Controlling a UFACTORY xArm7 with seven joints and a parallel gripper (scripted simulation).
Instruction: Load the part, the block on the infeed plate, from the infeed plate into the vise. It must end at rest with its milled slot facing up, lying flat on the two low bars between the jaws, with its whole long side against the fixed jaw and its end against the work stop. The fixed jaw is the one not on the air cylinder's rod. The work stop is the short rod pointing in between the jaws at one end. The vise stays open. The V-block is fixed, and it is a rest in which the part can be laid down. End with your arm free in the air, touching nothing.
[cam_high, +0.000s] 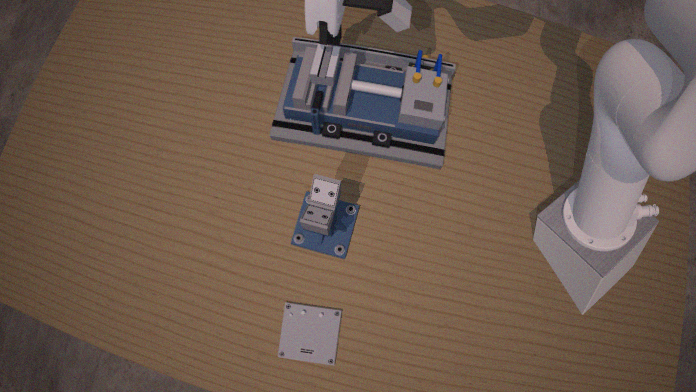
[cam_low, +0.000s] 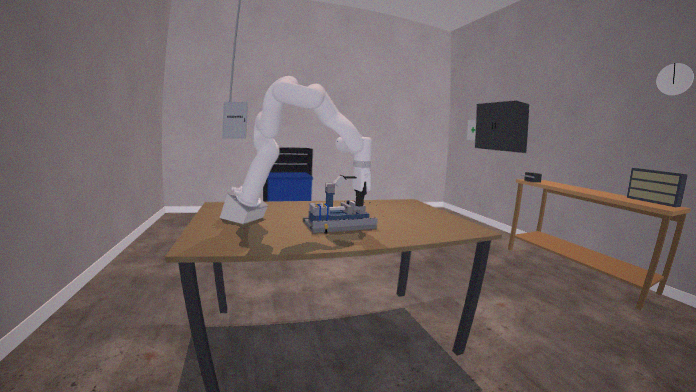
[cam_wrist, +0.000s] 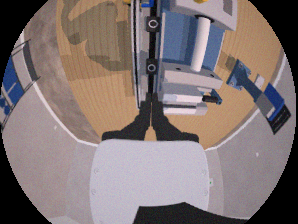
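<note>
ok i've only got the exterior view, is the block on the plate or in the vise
Observer: In the vise. The top view shows the gray plate with no block on it, and the block lying between the jaws.
Operator: slot up?
Observer: Yes, a darker groove runs along its top face.
Operator: and the gripper
Observer: The gripper is shut on nothing. Its fingers are pressed together just beyond the end of the block that is away from the stop rod.
</note>
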